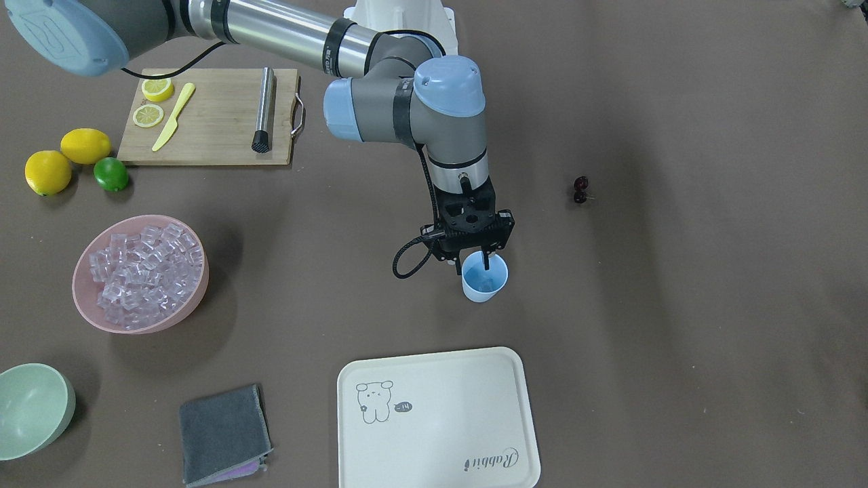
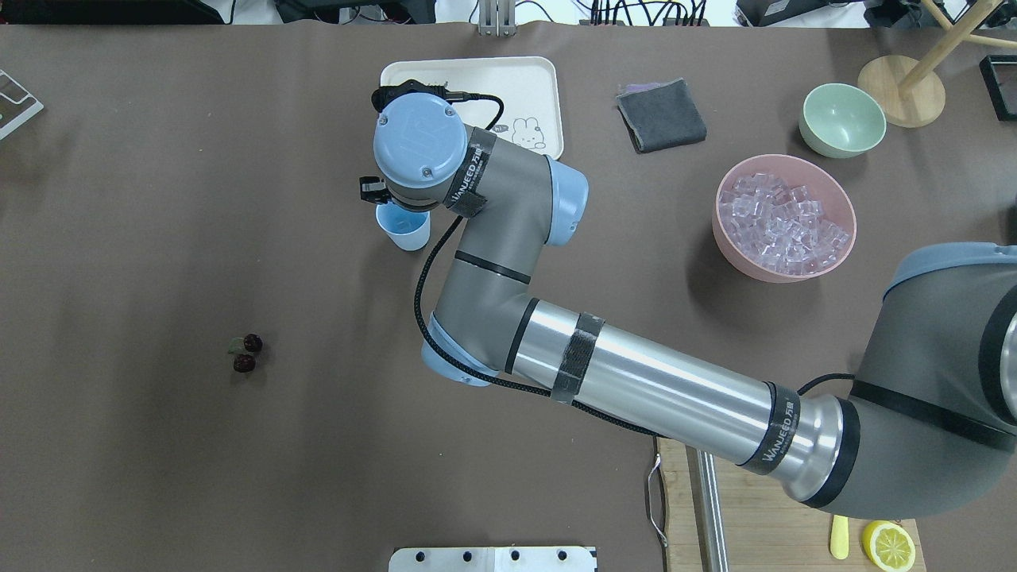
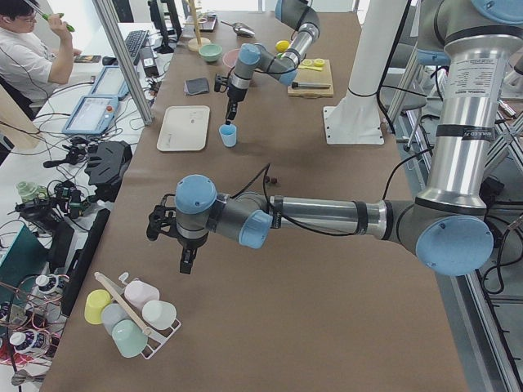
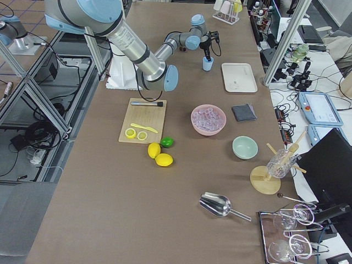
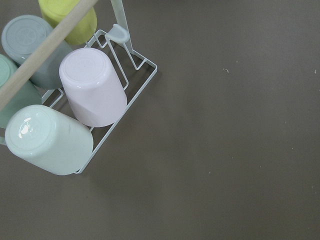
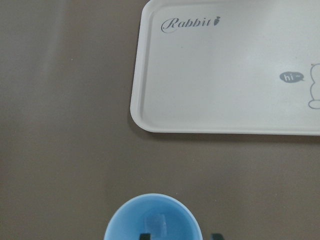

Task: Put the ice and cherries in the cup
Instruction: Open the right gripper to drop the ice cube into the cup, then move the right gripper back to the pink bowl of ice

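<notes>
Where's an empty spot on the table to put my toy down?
The white tray is bare. So is the wide brown stretch of table around the cherries. It's crowded on the other side: pink bowl of ice, lemons, lime, cutting board. The right gripper hangs at the cup.

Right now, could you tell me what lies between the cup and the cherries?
Nothing: the stretch between the cup and the cherries is bare table, as the overhead view shows.

Grey arm (image 2: 636, 389), pale-blue caps (image 2: 419, 143), black cable (image 1: 395, 266)
</notes>
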Robot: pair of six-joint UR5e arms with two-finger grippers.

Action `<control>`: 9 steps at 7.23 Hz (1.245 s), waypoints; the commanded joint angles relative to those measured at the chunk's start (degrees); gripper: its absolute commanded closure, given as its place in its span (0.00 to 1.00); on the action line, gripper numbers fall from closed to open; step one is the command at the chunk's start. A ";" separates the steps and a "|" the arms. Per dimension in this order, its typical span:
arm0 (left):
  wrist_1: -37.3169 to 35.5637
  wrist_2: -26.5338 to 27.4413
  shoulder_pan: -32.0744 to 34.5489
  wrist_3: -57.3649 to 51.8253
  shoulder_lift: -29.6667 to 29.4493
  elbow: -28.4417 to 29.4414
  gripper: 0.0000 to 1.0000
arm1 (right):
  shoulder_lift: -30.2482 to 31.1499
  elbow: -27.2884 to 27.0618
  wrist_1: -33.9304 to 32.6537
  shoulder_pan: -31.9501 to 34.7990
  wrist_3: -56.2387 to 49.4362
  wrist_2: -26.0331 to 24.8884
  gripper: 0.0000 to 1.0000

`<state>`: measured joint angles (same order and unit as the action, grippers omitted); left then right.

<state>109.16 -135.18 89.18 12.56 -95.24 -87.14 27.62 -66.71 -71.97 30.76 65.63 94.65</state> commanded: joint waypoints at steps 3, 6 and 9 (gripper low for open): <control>0.09 0.00 -0.06 0.01 -0.12 0.39 0.02 | 19.23 -15.32 -0.63 15.68 -14.86 20.96 0.33; 2.00 0.00 -0.06 0.10 0.31 0.65 0.02 | 34.20 -19.66 0.34 26.96 -39.71 32.50 0.25; 3.16 0.00 -0.06 0.10 0.50 0.83 0.02 | 39.60 -22.76 0.43 26.38 -43.93 32.01 0.19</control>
<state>112.06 -135.11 89.12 12.67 -94.73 -86.32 65.15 -88.53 -71.64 57.70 22.65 126.96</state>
